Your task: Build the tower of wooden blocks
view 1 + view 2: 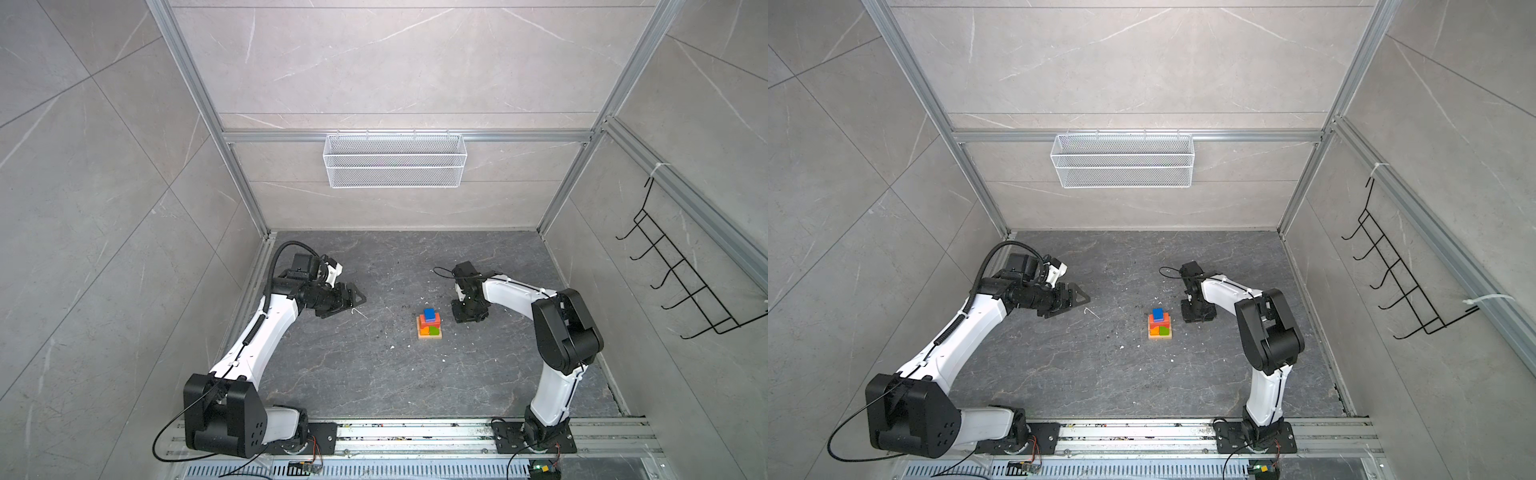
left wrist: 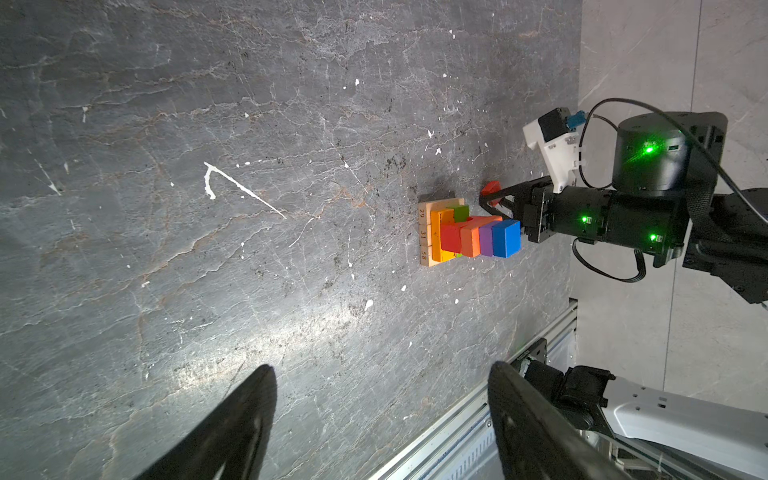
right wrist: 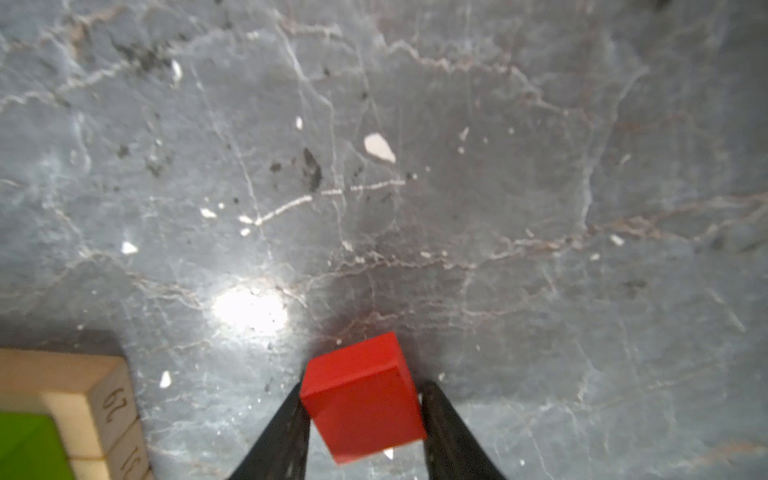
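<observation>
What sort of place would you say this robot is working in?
Probably a purpose-built robot test cell: an aluminium frame walls in a dark stone-look table with grey panels, two robot arms are bolted to a rail along its front edge, and a wire basket hangs at the back.

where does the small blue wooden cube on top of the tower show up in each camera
In a top view: small blue wooden cube just below centre, topping the stepped block tower.
In a top view: same spot on the tower.
Left wrist: at the tower's tip, on the purple block.
Right wrist: not in it.
Shared landmark: the tower's tan numbered base, in all four.
</observation>
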Robot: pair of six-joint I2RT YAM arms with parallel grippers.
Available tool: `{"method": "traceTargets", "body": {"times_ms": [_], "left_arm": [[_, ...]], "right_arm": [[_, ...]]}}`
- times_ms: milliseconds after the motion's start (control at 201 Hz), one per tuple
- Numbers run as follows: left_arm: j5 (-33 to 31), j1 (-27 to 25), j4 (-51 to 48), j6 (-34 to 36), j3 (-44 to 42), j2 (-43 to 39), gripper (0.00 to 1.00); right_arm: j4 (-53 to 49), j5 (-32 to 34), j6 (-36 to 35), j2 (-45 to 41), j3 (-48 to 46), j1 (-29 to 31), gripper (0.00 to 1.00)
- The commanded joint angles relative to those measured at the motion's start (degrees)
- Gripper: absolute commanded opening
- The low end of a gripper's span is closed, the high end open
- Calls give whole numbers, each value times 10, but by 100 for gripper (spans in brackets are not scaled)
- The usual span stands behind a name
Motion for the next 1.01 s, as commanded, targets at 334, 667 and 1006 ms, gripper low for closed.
{"method": "traceTargets", "body": {"times_ms": [334,667,1006], "left_arm": [[9,2,-5,18,5,2,82],[9,2,-5,18,4,0,82],[9,2,-4,17,4,-2,82]], "right_arm": [[-3,26,-16,26,17,-5,42],[-4,16,-38,44,29,-8,22],[-12,16,72,18,-3,-7,10]]}}
